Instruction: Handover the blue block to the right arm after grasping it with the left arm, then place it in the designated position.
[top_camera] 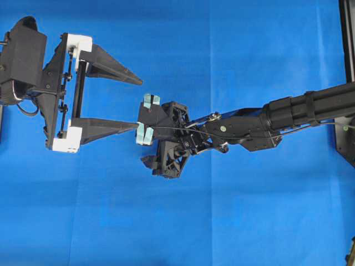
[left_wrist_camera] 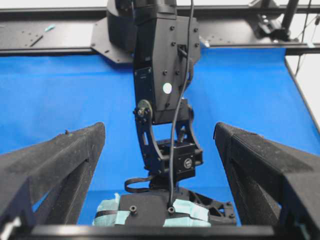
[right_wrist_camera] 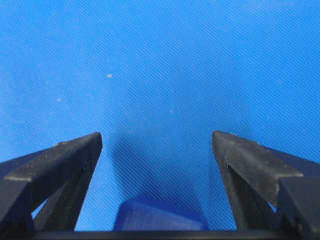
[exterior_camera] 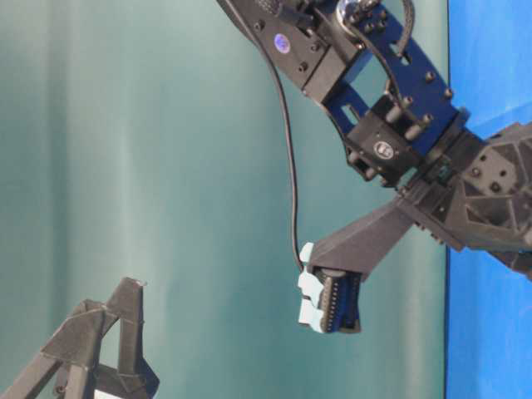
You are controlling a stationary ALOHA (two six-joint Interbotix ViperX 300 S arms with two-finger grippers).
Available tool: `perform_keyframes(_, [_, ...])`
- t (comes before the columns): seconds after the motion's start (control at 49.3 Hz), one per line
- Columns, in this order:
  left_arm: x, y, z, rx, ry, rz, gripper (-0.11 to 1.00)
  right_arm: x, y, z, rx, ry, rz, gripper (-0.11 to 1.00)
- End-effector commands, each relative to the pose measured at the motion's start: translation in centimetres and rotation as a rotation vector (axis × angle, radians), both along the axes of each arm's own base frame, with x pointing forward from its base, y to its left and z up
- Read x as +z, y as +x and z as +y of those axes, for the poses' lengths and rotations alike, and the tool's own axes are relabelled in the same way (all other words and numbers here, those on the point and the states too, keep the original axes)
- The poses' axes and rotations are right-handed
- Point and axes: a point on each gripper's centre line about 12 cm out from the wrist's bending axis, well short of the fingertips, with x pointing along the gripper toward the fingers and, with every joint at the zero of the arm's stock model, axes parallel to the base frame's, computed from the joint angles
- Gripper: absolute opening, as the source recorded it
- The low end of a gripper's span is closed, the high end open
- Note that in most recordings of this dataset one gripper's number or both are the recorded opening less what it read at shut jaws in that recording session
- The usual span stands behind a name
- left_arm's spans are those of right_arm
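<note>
The blue block (right_wrist_camera: 160,217) shows only in the right wrist view, at the bottom edge, low between the two black fingers with blue cloth visible on either side of it. My right gripper (right_wrist_camera: 157,140) is open and touches nothing; from overhead it points down at mid-table (top_camera: 147,117), black housing on top. The block is hidden under it there. My left gripper (top_camera: 138,104) stands open just left of it, fingers spread wide and empty, its lower fingertip close to the right gripper's housing. In the left wrist view the right arm (left_wrist_camera: 165,75) rises between the left fingers.
Blue cloth (top_camera: 222,221) covers the table. A black frame (top_camera: 346,39) runs along the right edge overhead, and a black rail (left_wrist_camera: 60,35) crosses the back in the left wrist view. A teal backdrop (exterior_camera: 150,166) fills the table-level view.
</note>
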Motion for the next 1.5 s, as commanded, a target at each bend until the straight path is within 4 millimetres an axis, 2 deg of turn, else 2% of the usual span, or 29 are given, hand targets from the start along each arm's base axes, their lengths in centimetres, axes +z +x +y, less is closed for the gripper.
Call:
perform_keyframes(0.0, [1.5, -0.6, 0.1, 0.002, -0.002, -0.047, 0.93, 2.9, 0.5, 0.0, -0.004, -0.005, -0.052, 0.97])
perform_keyframes(0.223, [1.6, -0.7, 0.1, 0.001, -0.001, -0.049, 0.93, 6.8, -0.5, -0.5, -0.012, -0.045, -0.087, 0.97])
perform_keyframes(0.507, [1.5, -0.6, 0.1, 0.002, -0.004, -0.044, 0.93, 12.6, -3.3, -1.3, -0.037, -0.093, -0.144, 0.97])
perform_keyframes(1.196, [1.5, -0.6, 0.1, 0.001, 0.002, -0.045, 0.93, 21.8, -11.3, -2.3, -0.056, -0.132, -0.33, 0.97])
perform_keyframes(1.48, [1.5, -0.6, 0.1, 0.001, -0.001, -0.045, 0.93, 23.6, -13.8, -2.5, -0.053, -0.141, -0.39, 0.97])
